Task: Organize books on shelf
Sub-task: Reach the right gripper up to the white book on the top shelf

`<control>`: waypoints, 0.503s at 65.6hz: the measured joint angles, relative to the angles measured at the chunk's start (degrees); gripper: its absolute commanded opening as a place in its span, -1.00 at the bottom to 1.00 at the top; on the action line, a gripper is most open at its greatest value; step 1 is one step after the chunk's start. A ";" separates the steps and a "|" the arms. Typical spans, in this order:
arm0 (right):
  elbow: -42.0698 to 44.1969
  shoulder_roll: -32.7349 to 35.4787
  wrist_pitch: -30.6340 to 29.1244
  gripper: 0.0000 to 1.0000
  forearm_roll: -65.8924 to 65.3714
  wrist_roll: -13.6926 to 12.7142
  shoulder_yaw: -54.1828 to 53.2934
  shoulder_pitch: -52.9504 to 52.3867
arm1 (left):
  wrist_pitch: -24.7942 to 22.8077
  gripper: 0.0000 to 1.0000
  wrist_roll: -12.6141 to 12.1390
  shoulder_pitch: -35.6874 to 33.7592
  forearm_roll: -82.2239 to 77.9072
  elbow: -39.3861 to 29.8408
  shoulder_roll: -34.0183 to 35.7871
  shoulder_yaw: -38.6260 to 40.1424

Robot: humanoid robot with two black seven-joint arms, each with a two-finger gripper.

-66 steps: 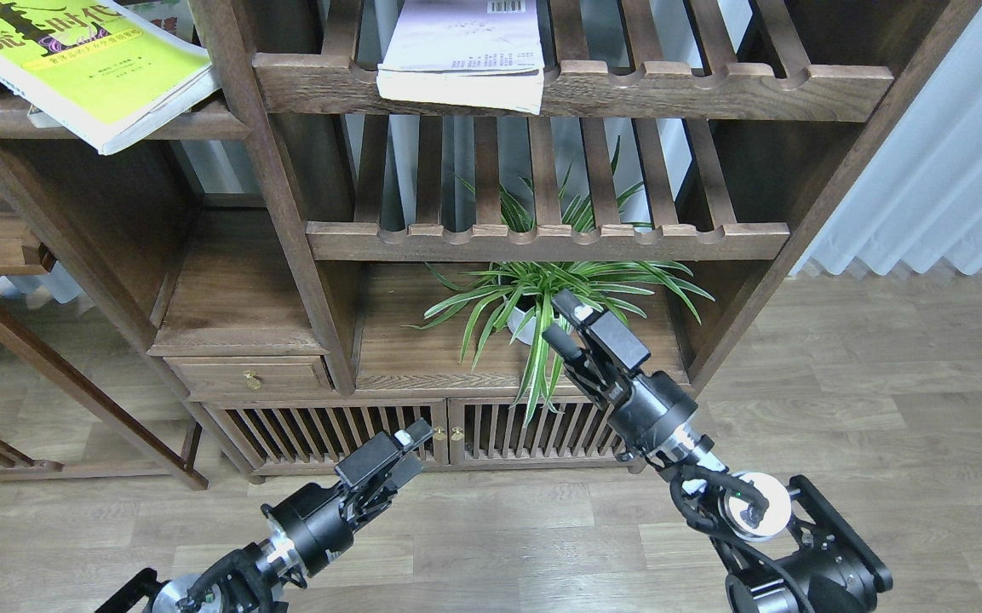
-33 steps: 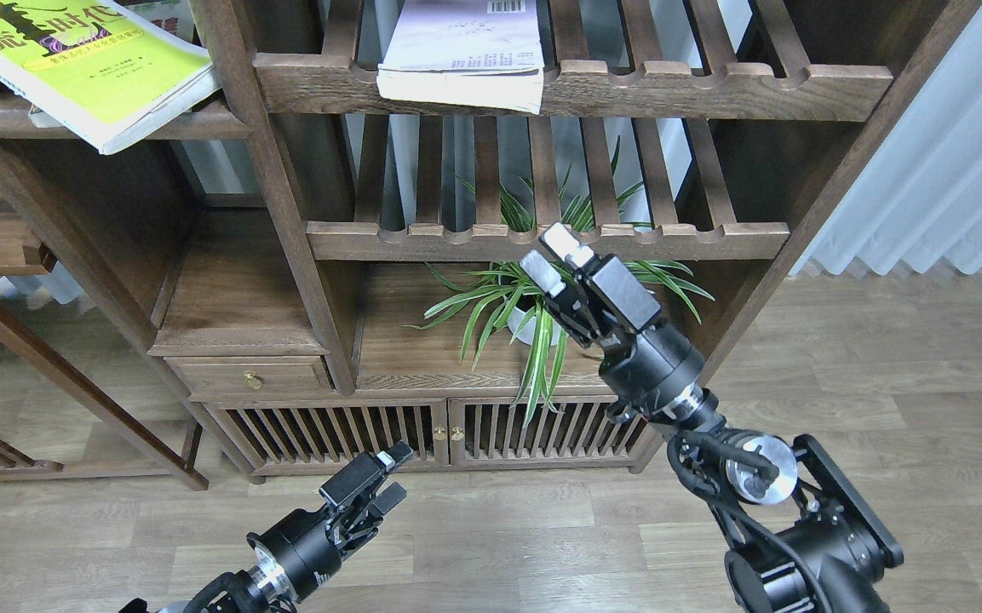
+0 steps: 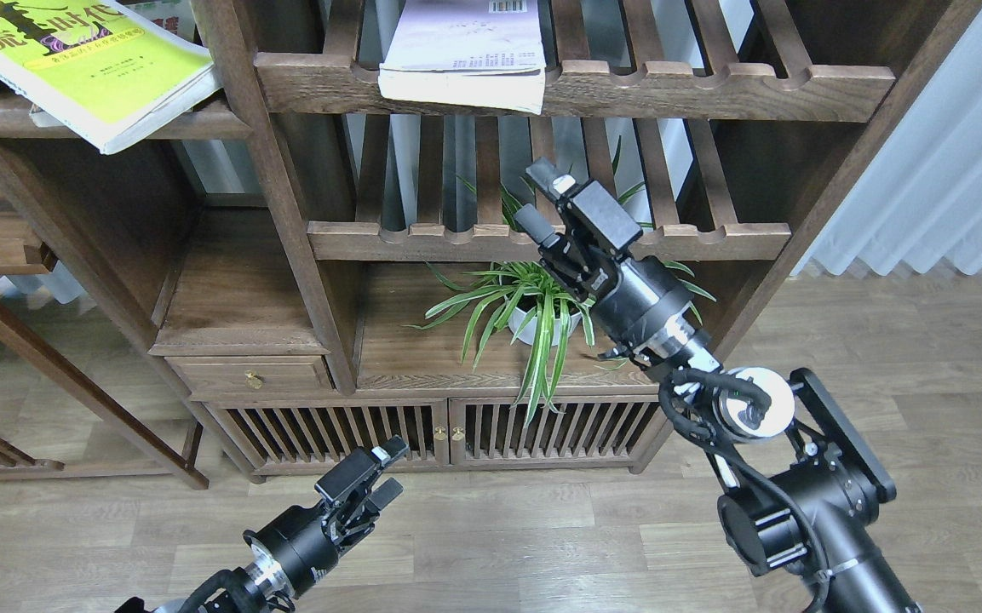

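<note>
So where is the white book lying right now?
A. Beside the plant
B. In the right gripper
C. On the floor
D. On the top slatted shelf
D: the white book lies flat on the top slatted shelf, its edge overhanging the front rail.

Both arms are black, built from round, drum-like segments joined by silver metal rings. The right arm [image 3: 763, 477] is the bulkier in view: a loop of black cable runs outside it past a white disc-shaped cap with a dark centre, beside a flat black bracket, and its right gripper [image 3: 539, 197] has a boxy black body, two dark fingers and a small white patch at one tip. The left arm [image 3: 278, 558] shows a silver ring behind a black cylindrical wrist, and its left gripper [image 3: 388, 468] is a black block with a white-tipped finger.
</note>
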State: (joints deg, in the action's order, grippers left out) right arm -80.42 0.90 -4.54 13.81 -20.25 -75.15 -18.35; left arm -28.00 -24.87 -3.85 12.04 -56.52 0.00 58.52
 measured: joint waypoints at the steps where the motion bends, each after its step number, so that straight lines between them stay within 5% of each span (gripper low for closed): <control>1: -0.10 0.04 0.44 0.87 0.01 0.01 -0.11 -0.33 | 0.00 0.98 0.01 -0.03 0.00 0.00 0.00 0.00; 33: -2.19 0.16 11.83 0.87 0.00 0.54 -0.70 -7.35 | 0.00 0.99 0.00 -0.53 2.67 1.21 0.00 0.99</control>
State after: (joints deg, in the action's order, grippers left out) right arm -82.62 1.06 7.28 13.80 -19.71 -75.85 -25.70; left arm -28.00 -24.87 -4.39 14.72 -55.31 0.00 59.51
